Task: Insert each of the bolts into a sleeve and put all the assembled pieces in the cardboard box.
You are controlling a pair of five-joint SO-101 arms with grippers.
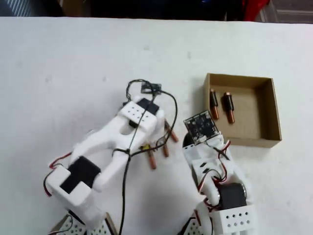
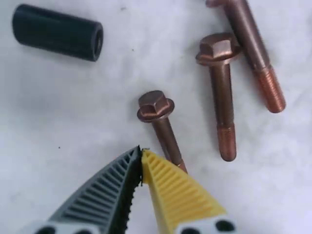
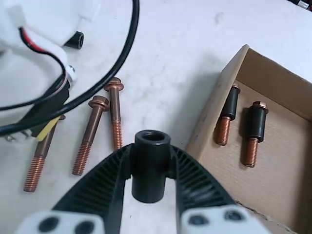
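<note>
The left gripper (image 2: 141, 152) was clenched, tips meeting with nothing between them, over the shank of one bolt (image 2: 161, 122). Two more bolts (image 2: 222, 92) lay just right of it, with a loose sleeve (image 2: 56, 31) apart from them. The right gripper (image 3: 151, 152) grasped an upright sleeve (image 3: 152, 173) left of the cardboard box (image 3: 214, 112), which held two assembled pieces (image 3: 228, 114).

1 overhead, 2 close; bolts (image 1: 152, 159) shared

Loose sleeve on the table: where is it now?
Left wrist view: the loose sleeve lies flat on the table, apart from the three bolts, ahead of the left gripper.
</note>
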